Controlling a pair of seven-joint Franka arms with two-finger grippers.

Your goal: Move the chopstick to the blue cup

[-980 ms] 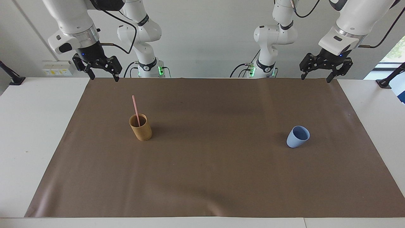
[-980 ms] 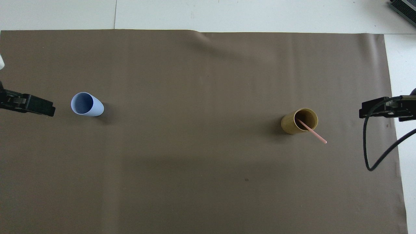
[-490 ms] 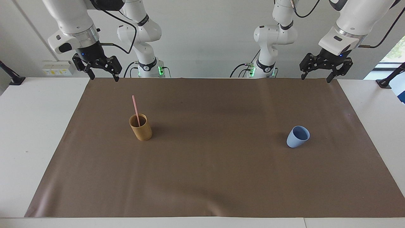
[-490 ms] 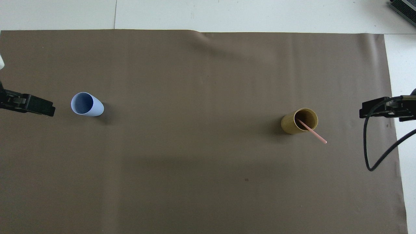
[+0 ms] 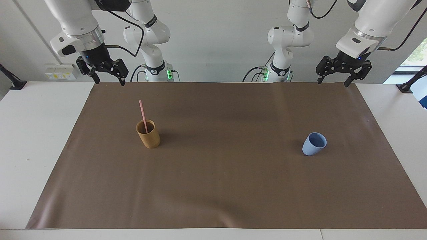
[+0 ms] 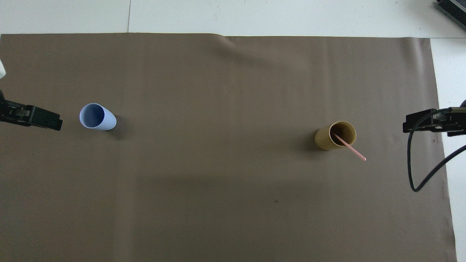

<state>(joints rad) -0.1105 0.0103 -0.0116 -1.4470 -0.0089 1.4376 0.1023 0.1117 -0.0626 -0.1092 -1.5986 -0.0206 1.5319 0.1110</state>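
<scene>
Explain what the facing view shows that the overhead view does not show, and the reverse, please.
Only the facing view shows much of both arms and the open fingers of the right gripper and the left gripper, each raised over its own end of the table. Both views look into the blue cup, which is empty. Both show the chopstick leaning in the tan cup on the brown mat.

A tan cup [image 5: 148, 134] stands upright on a brown mat [image 5: 220, 180] covering the white table [image 5: 30, 140].
</scene>
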